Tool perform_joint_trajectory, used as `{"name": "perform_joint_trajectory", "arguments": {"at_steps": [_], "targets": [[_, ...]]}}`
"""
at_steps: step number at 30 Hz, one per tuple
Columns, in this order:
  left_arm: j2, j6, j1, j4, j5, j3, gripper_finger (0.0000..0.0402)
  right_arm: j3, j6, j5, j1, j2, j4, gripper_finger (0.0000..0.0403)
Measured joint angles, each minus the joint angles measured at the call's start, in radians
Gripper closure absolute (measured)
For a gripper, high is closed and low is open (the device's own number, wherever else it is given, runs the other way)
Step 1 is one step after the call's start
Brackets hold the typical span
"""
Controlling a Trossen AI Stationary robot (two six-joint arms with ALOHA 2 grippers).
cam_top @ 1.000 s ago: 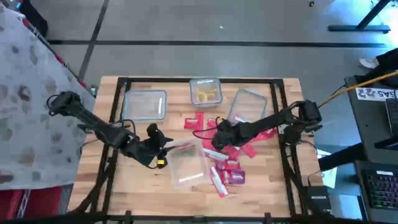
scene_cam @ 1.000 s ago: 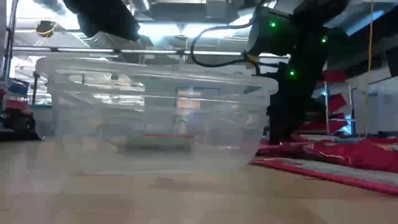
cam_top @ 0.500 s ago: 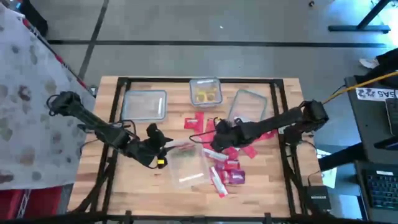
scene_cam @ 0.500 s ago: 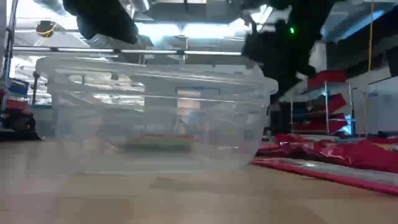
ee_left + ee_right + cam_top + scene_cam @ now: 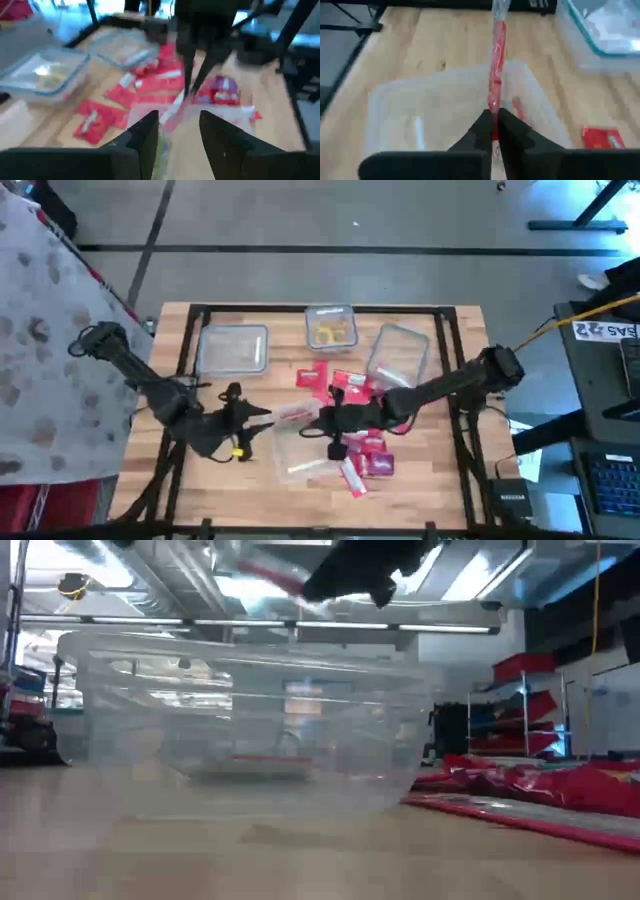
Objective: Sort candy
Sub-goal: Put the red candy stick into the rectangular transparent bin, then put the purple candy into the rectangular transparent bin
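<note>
My right gripper [image 5: 322, 420] reaches in from the right and is shut on a flat red candy packet [image 5: 496, 60] above the clear tub [image 5: 300, 445] at the table's middle front. The low view shows this gripper [image 5: 370, 565] and the packet [image 5: 270, 575] high over the tub [image 5: 240, 720]. A red packet [image 5: 517, 110] lies on the tub's floor. My left gripper [image 5: 245, 420] stands left of the tub, open [image 5: 177, 135], with nothing plainly between its fingers. More red and magenta candy [image 5: 365, 450] lies on the wood right of the tub. My right gripper pinches the red packet by one end [image 5: 494, 107] between its two fingertips. The fingers come from the table's right, slanting down. The packet sticks out ahead of the fingers, seen edge-on, lifted clear above the tub.
Three more clear tubs stand along the far side: one at far left [image 5: 233, 348], one with yellow pieces [image 5: 330, 328], one to the right [image 5: 398, 352]. Red packets [image 5: 325, 375] lie between them and the front tub. A black frame [image 5: 190, 330] borders the table.
My right gripper has risen from the candy pile and gone toward the table's left, rolling its wrist, with the red packet lifted clear and now over the front tub. My left gripper has drawn back from the tub toward the table's left edge and risen a little.
</note>
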Motion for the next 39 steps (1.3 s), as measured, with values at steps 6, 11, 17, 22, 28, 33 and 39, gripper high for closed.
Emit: {"name": "perform_joint_trajectory", "arguments": {"at_steps": [6, 11, 17, 22, 28, 33, 39], "targets": [[-0.018, 0.000, -0.037, 0.002, -0.035, 0.000, 0.0273, 0.058, -0.143, 0.018, -0.012, 0.109, -0.087, 0.0400], [-0.009, -0.009, -0.040, 0.002, -0.052, 0.000, 0.0273, 0.133, -0.193, 0.083, -0.033, 0.187, -0.192, 0.0400], [0.011, -0.011, -0.028, 0.002, -0.068, 0.000, 0.0273, 0.178, -0.259, 0.141, -0.036, 0.235, -0.208, 0.0394], [0.013, -0.012, -0.027, 0.003, -0.068, -0.001, 0.0273, 0.180, -0.258, 0.214, -0.037, 0.240, -0.202, 0.0348], [0.013, -0.043, -0.027, 0.002, -0.068, -0.027, 0.0273, 0.212, -0.217, 0.207, -0.035, 0.211, -0.225, 0.0283], [0.013, -0.106, -0.024, -0.004, -0.073, -0.054, 0.0273, 0.272, -0.159, 0.275, 0.003, 0.136, -0.375, 0.0269], [0.013, -0.155, -0.038, -0.028, -0.073, -0.059, 0.0273, 0.286, -0.035, 0.384, 0.131, -0.029, -0.669, 0.0285]]}}
